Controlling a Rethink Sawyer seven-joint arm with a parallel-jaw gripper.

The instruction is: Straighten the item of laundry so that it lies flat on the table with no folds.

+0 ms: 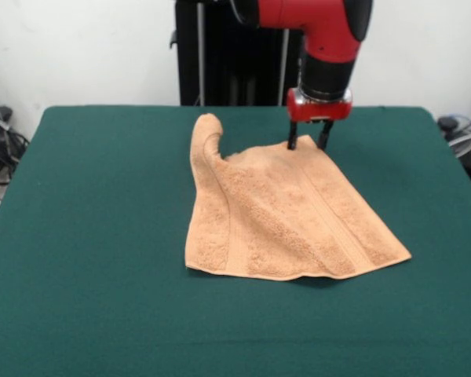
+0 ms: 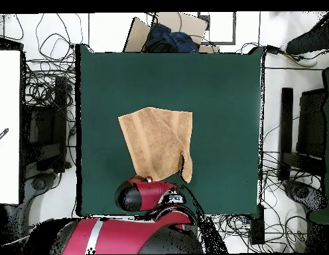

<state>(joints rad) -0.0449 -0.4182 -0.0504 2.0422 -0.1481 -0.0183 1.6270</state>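
Note:
The peach-tan towel, the item of laundry [image 1: 282, 216], lies mid-table on the green table [image 1: 78, 236]. Its near part lies spread out, with border bands running front to back. Its far left edge is rolled over and stands up in a hump [image 1: 207, 133]. My gripper [image 1: 308, 143] is down at the towel's far right corner, open, with one finger on each side of the corner tip. From overhead the towel [image 2: 156, 139] shows on the table [image 2: 227, 99] with a narrow folded strip [image 2: 187, 166] at its lower right. The arm's head [image 2: 146, 194] hides the gripper there.
Wide bare green tabletop surrounds the towel on all sides. Cables and boxes lie on the floor beyond the table's edges [image 2: 41, 133]. A cardboard box with dark cloth [image 2: 168, 36] sits past the far edge in the overhead view.

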